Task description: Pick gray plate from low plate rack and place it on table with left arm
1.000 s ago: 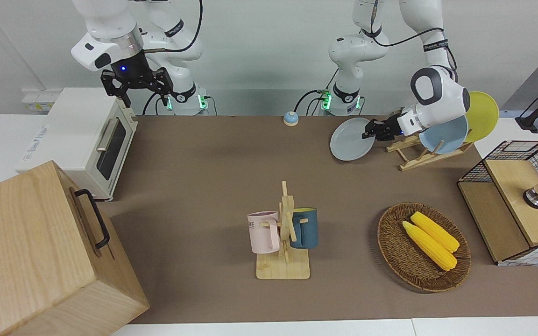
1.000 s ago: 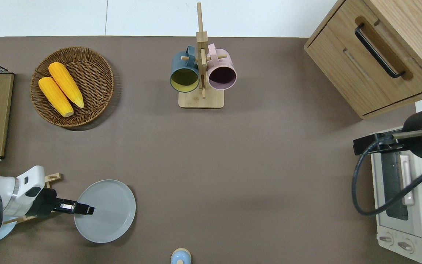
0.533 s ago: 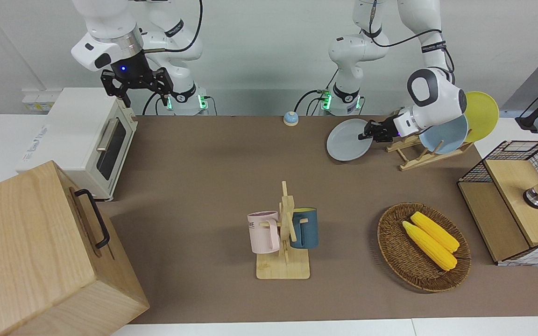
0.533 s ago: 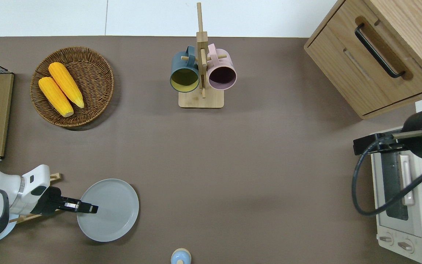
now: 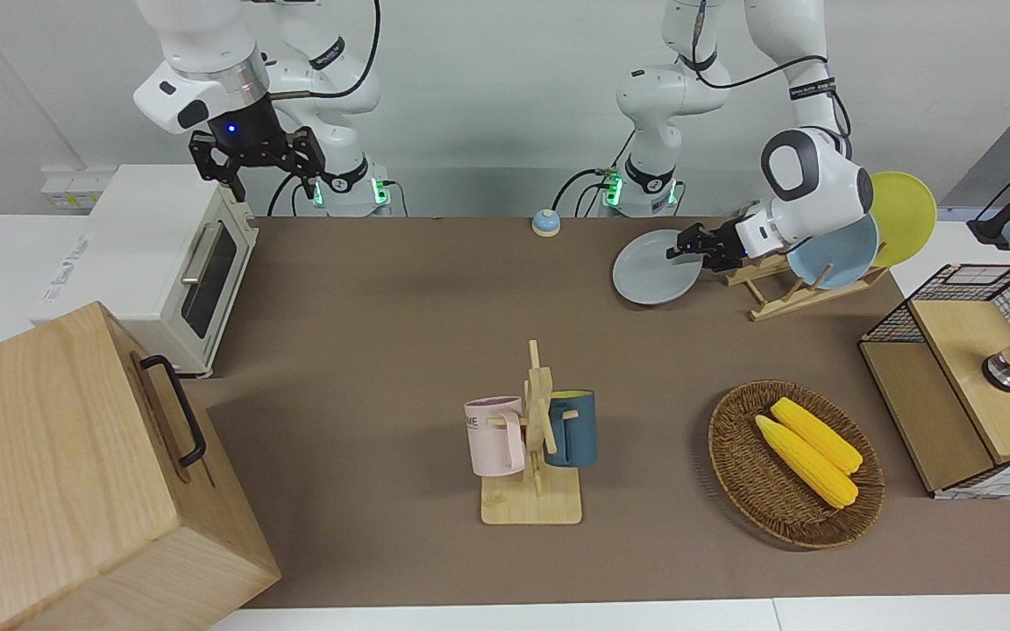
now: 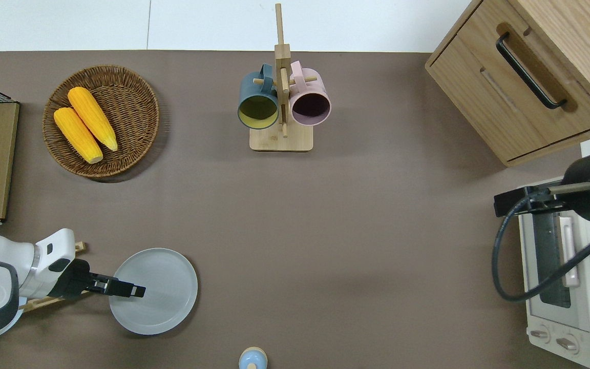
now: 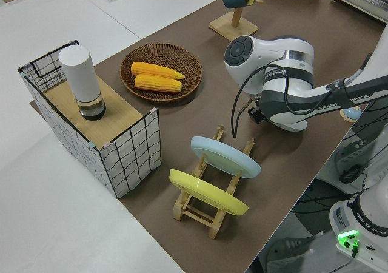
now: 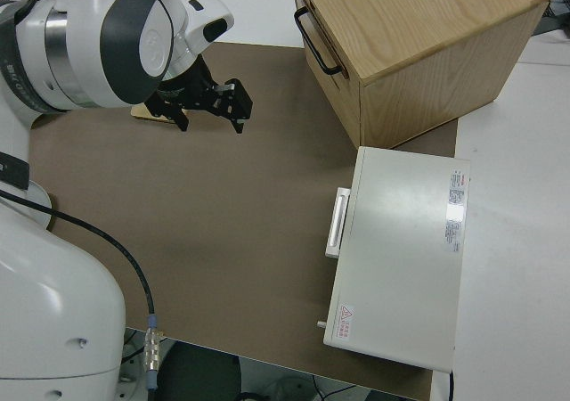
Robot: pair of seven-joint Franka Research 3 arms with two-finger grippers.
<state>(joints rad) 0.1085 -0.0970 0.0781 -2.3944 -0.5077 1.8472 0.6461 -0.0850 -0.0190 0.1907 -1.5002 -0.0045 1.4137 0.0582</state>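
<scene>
My left gripper (image 6: 137,292) is at the rim of the gray plate (image 6: 159,292). The plate is almost level, and I cannot tell whether it touches the table (image 6: 325,230). It is beside the low plate rack (image 5: 777,296) toward the right arm's end. In the front view the gripper (image 5: 677,251) reaches out from the rack. The rack (image 7: 203,212) holds a light blue plate (image 5: 838,256) and a yellow plate (image 5: 906,209). The left side view hides the gray plate under the arm. My right gripper (image 5: 270,180) is parked and open.
A mug stand (image 5: 536,438) with two mugs and a wicker basket (image 5: 737,473) of corn lie farther from the robots. A small blue bell (image 5: 545,223) sits near the robots' edge. A wire crate (image 5: 970,377), a toaster oven (image 5: 163,263) and a wooden cabinet (image 5: 75,473) stand at the table's ends.
My left gripper has carried the gray plate a little away from the rack toward the right arm's end, and the plate has gone from tilted to nearly level. The right arm has not moved.
</scene>
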